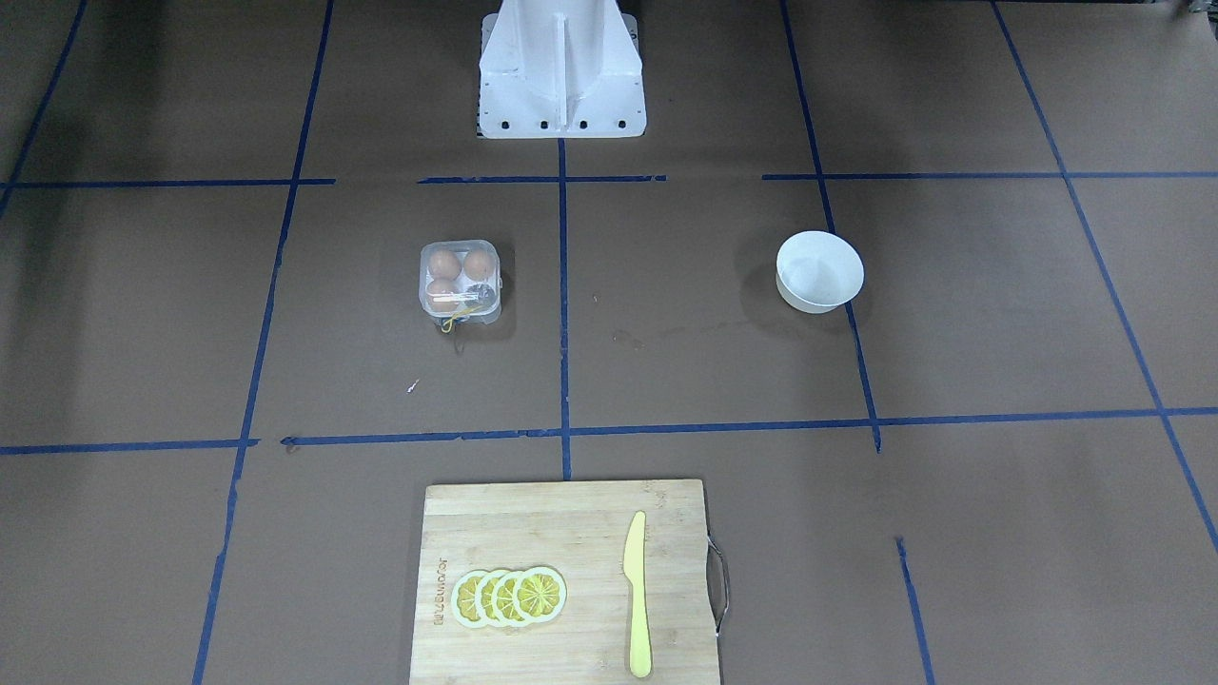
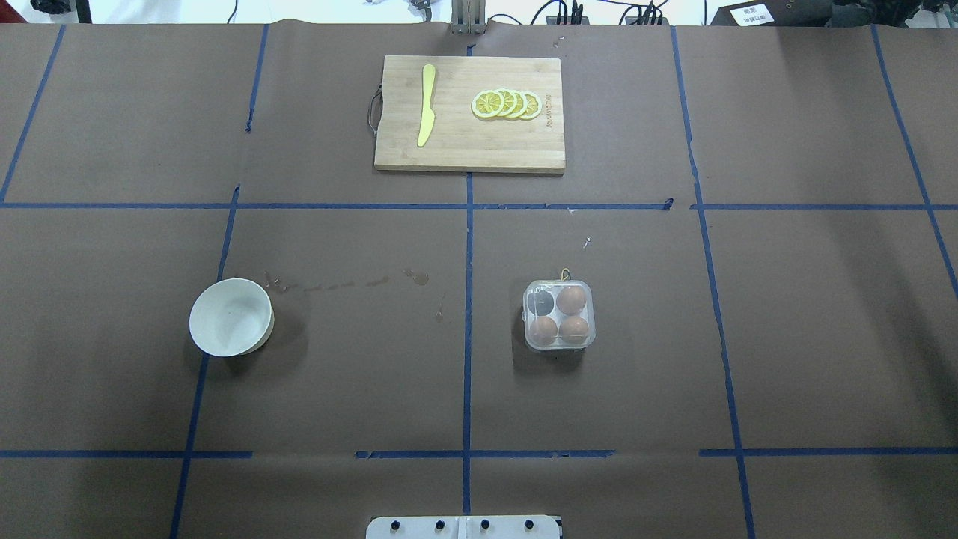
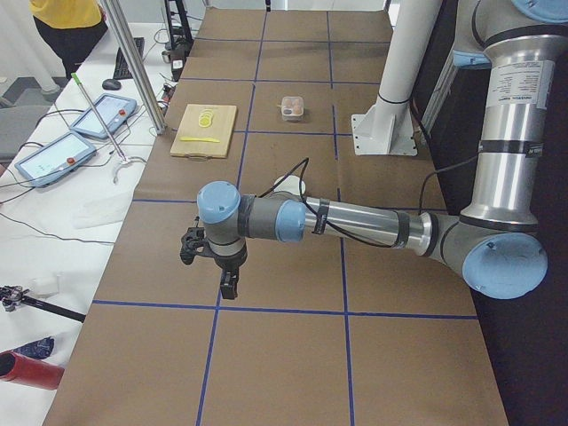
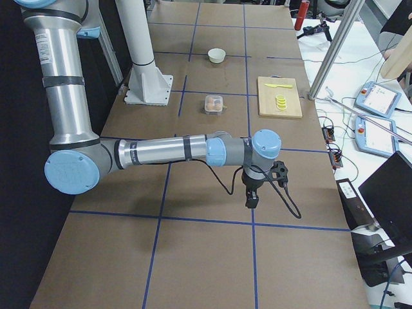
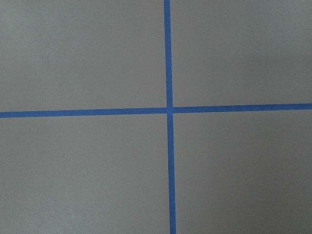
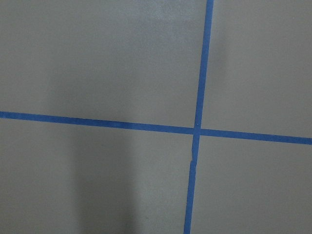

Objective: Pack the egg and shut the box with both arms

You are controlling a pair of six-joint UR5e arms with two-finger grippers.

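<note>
Box (image 2: 559,316), three eggs (image 2: 572,299) seen inside it, is set on the brown, blue-taped surface (image 2: 337,374) in the robot's right half, well apart from a white bowl (image 2: 230,317), a board (image 2: 469,142) and the left claw (image 3: 229,284) and right claw (image 4: 251,201), both wide open.

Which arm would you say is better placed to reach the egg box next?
Probably the right arm: the box lies right of the centre tape line, on that arm's side; the bowl is on the left.
</note>
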